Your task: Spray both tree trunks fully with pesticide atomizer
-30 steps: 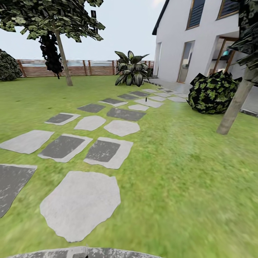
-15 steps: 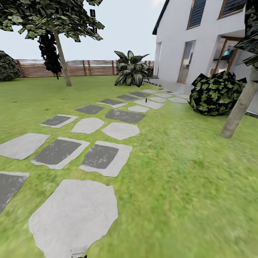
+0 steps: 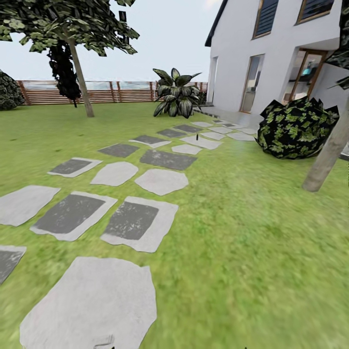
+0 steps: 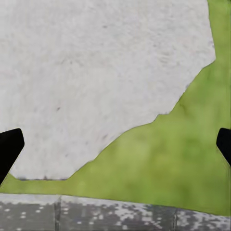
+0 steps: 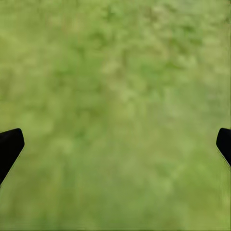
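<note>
The pesticide atomizer (image 3: 197, 137) is a tiny dark upright shape far ahead on a pale paving stone of the floor (image 3: 252, 242). One tree trunk (image 3: 80, 82) rises at the back left by the fence; the other tree trunk (image 3: 328, 156) leans at the right edge. My left gripper (image 4: 115, 144) is open above a pale stone (image 4: 96, 77) and grass, its dark fingertips (image 4: 8, 147) far apart. Over bare grass, my right gripper (image 5: 115, 144) is also open, holding nothing.
Grey stepping stones (image 3: 131, 220) run from the near left toward the white house (image 3: 271, 53). A round dark bush (image 3: 295, 128) sits by the right trunk. A broad-leaved striped plant (image 3: 177, 94) stands before the brown slat fence (image 3: 116, 92). Open lawn lies on the right.
The whole view has shifted: the stones slide down and left and the right trunk sits further right, so the camera has advanced. The atomizer appears slightly lower in the picture.
</note>
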You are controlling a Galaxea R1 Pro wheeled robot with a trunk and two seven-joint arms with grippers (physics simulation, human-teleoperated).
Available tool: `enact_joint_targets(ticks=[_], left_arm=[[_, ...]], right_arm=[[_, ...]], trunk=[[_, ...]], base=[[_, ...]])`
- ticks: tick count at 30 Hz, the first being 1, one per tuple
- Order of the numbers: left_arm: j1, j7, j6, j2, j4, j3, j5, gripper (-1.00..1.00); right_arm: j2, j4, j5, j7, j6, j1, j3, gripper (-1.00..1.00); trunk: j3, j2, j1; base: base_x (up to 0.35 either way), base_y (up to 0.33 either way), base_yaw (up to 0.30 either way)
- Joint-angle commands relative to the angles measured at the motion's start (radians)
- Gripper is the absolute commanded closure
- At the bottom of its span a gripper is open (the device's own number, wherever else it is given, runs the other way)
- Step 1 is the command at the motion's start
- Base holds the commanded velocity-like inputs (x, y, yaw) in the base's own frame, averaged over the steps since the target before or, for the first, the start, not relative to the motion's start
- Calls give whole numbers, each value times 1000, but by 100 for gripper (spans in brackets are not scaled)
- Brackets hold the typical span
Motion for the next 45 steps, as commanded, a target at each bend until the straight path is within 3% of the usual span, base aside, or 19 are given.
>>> enact_joint_targets(ticks=[1, 8, 21, 45], left_arm=[[0, 0, -2, 0, 4, 0, 0, -100], [0, -2, -78, 0, 14, -4, 1, -100], [0, -2, -88, 0, 24, -5, 2, -100], [-1, -2, -89, 0, 42, -9, -1, -100]], right_arm=[[0, 0, 0, 1, -1, 0, 0, -100], [0, 0, 0, 2, -4, 0, 0, -100], [0, 0, 0, 2, -4, 0, 1, -100], [2, -1, 2, 2, -4, 0, 2, -100]], trunk=[[0, 0, 0], [0, 0, 0], [0, 0, 0], [0, 0, 0]], base=[[334, 0, -96], [334, 0, -195], [336, -4, -286], [338, -110, -14]])
